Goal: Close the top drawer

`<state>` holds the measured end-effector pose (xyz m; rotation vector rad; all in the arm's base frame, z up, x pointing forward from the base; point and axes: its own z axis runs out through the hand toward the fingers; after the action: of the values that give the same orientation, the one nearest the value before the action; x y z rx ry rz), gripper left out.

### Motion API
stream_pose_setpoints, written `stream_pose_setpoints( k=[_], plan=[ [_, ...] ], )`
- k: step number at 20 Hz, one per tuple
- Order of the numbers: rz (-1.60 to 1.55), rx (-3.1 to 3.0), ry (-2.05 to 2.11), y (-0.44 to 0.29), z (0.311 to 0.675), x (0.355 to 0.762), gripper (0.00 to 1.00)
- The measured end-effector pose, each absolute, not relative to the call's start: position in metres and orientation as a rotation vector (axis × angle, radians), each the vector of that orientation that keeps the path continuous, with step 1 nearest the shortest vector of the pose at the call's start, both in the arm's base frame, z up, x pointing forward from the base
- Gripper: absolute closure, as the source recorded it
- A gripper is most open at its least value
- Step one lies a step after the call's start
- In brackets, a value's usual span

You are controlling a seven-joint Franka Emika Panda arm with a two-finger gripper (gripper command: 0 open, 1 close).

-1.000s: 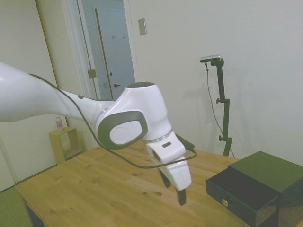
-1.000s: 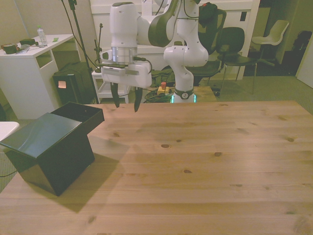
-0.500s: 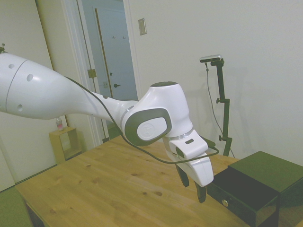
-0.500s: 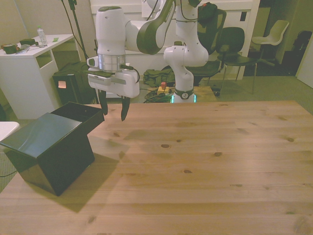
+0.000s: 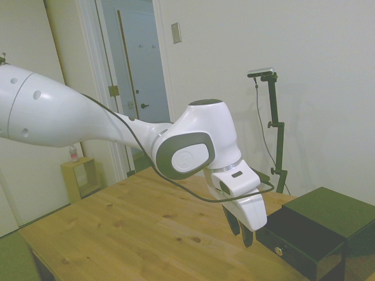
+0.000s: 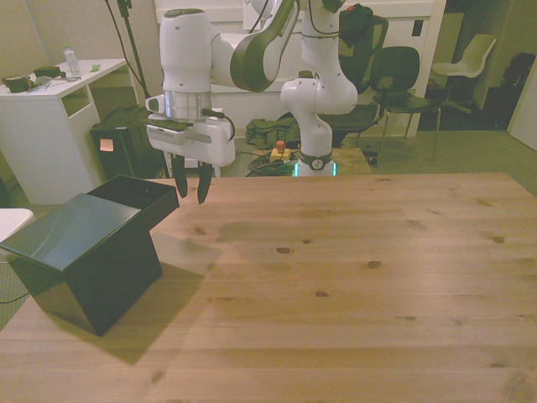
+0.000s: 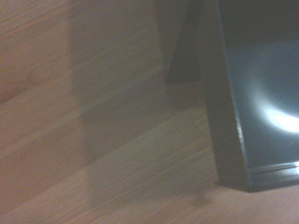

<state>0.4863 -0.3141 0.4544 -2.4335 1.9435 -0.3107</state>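
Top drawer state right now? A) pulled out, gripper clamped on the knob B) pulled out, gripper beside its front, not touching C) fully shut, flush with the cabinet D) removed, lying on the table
B: the top drawer sticks out of the cabinet, and the gripper hangs just off its front, clear of the knob.

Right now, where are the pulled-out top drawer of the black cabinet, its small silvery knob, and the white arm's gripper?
Top drawer [image 5: 296,244]: side view, flat front.
Silvery knob [image 5: 278,251]: side view, centre.
Gripper [image 6: 190,186]: front view, between fingers.
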Motion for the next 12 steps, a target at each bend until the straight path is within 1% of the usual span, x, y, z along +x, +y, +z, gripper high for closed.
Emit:
stream_pose_setpoints(
  k=[7,12],
  plan=[
    [-0.315,-2.384,2.013,-0.339,0.458,0.471,1.0],
    [-0.337,-2.365,2.033,-0.351,0.47,0.476,1.0]
  ],
)
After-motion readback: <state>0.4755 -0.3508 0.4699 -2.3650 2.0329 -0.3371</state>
